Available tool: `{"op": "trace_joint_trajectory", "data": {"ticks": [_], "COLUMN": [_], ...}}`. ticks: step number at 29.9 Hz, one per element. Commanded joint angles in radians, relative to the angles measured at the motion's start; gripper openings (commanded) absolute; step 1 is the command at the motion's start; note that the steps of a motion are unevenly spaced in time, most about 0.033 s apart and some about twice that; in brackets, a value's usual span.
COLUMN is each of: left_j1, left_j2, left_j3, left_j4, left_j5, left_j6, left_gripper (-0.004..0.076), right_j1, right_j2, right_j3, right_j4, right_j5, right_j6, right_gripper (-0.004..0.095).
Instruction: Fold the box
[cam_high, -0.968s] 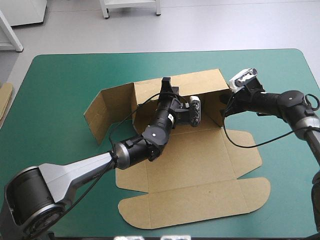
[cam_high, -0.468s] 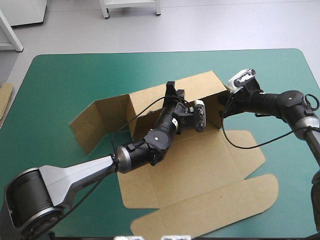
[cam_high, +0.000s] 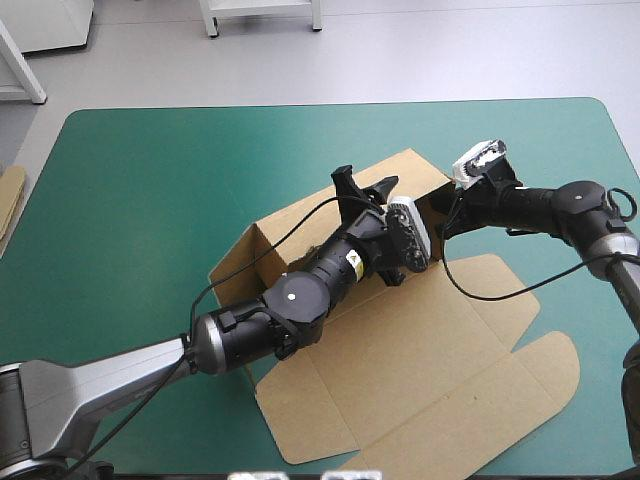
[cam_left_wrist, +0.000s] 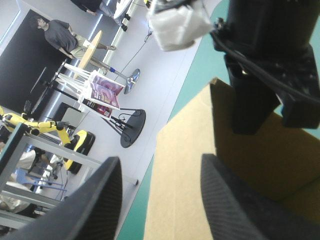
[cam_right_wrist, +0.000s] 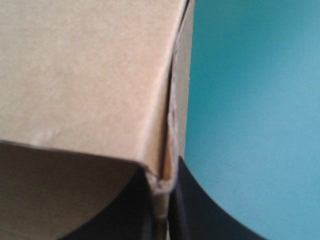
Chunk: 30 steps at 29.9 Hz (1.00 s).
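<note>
The brown box (cam_high: 420, 340) lies mid-table, its lid and flaps flat toward the front edge. Its back wall (cam_high: 300, 225) stands raised, and the left side wall is turned toward the front at its left end. My left gripper (cam_high: 366, 188) is open, both black fingers clear above the back wall's top edge. In the left wrist view the left gripper (cam_left_wrist: 160, 200) has the board edge (cam_left_wrist: 180, 150) beyond its spread fingers. My right gripper (cam_high: 447, 212) is shut on the box at the back wall's right corner. In the right wrist view the right gripper (cam_right_wrist: 162, 210) pinches the wall's edge (cam_right_wrist: 172, 100).
An edge of more brown board (cam_high: 8, 200) shows at the table's left edge. The teal-green cover (cam_high: 140, 200) lies bare to the left of the box and along the far edge. The right arm (cam_high: 560, 205) reaches in over the table's right side.
The left side wall has swung in from spread-out toward the front. The box has turned, its lid sliding toward the front right. My left arm moved right.
</note>
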<state>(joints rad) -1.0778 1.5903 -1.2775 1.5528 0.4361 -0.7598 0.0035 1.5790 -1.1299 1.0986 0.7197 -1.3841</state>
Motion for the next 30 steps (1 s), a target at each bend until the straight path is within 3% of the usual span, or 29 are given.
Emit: {"op": "trace_joint_trajectory", "data": {"ticks": [1,7,15,22,27,30], "left_j1": [-0.005,0.063,0.444,0.752,0.952,1.07], "left_j2": [-0.099,-0.184,-0.274,-0.289,-0.285,-0.285], "left_j3": [-0.036,-0.077,-0.077,-0.077,-0.075,-0.075], "left_j4": [-0.015,-0.037,-0.408,-0.768,-0.925,-1.062], "left_j5": [0.018,0.117,0.156,0.164,0.239,0.292], "left_j6": [-0.049,-0.072,-0.034,0.17,0.294,0.445], "left_gripper": [0.0357,0.0357,0.0357,0.0357,0.0357,0.0357], "right_j1": [0.001,0.001,0.001,0.001,0.001,0.001], "right_j2": [-0.04,-0.04,-0.04,-0.04,-0.04,-0.041], "right_j3": [-0.028,-0.028,-0.028,-0.028,-0.03,-0.034], "right_j4": [0.062,0.062,0.062,0.054,-0.026,-0.063], "right_j5": [0.009,0.007,0.007,0.007,0.002,0.0], "right_j6": [0.012,0.033,0.036,0.046,0.126,0.187], "right_gripper": [-0.0019,-0.0019,-0.0017,-0.0017,-0.0017,-0.0017]}}
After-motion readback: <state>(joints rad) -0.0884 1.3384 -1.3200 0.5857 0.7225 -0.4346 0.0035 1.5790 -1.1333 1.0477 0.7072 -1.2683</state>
